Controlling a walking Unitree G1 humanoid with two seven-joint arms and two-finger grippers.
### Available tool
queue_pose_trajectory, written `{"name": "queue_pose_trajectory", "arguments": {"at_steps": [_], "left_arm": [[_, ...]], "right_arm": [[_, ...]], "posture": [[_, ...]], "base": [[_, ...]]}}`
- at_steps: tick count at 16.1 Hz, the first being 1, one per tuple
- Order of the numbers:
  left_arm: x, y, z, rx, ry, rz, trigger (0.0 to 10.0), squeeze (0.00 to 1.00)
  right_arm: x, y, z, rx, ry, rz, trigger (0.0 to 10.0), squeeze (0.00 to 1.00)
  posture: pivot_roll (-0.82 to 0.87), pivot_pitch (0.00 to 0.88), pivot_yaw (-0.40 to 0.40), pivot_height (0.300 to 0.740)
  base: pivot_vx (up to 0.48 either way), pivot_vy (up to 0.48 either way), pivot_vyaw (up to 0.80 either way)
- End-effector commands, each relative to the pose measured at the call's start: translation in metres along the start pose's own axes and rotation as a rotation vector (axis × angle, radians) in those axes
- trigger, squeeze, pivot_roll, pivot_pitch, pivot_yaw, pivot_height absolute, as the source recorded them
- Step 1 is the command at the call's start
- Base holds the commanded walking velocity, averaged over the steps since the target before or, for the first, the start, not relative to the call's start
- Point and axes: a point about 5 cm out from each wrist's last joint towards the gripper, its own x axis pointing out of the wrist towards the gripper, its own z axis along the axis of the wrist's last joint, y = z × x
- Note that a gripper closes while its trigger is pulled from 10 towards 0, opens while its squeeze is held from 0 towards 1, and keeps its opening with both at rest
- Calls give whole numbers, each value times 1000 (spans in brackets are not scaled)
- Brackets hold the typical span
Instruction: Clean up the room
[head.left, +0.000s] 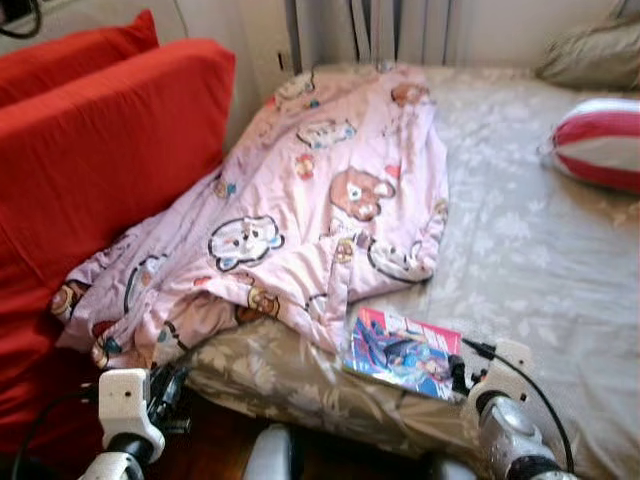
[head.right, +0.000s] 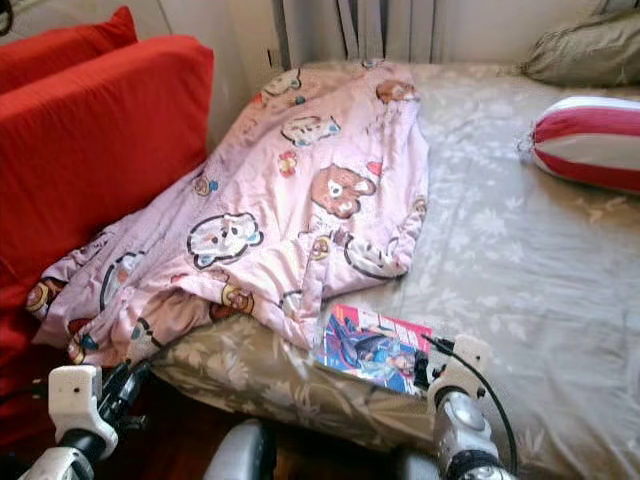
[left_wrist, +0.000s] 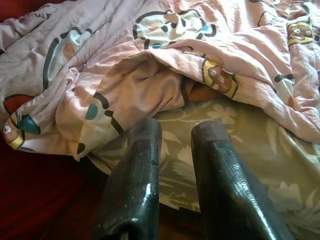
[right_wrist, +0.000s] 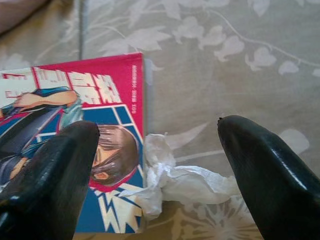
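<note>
From your head camera you see a bed with a grey-beige floral sheet (head.left: 520, 230), and a crumpled pink quilt printed with cartoon animals (head.left: 310, 200) spilling off its left side against a red cushioned sofa (head.left: 90, 160). A glossy comic book with a pink and blue cover (head.left: 400, 352) lies flat near the bed's front edge, just right of the quilt's hem, and your right gripper (head.left: 462, 378) sits right at the book's near right corner. A red-and-white striped bolster pillow (head.left: 600, 142) rests far right. Your left gripper (head.left: 168, 392) hangs low by the bed's left corner, below the quilt. In your left wrist view, its fingers (left_wrist: 135, 180) stand slightly apart, holding nothing, pointing at the sheet edge under the quilt's fold. In your right wrist view, the fingers (right_wrist: 50, 175) are spread wide and empty; one overlaps the book's cover, and a crumpled white tissue (right_wrist: 175, 180) lies between them, touching the book's edge.
</note>
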Motion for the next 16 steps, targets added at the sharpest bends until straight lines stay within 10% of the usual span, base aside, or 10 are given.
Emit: {"name": "queue_pose_trajectory", "arguments": {"at_steps": [1, 16], "left_arm": [[-3, 2, 5, 1, 0, 5, 10000, 0], [-21, -4, 12, 69, 56, -45, 10000, 0]], "right_arm": [[0, 6, -3, 15, 26, 6, 10000, 0], [-1, 14, -12, 51, 70, 28, 10000, 0]], "posture": [[253, 181, 111, 629], [293, 211, 138, 629]], "base": [[0, 0, 0], [0, 0, 0]]}}
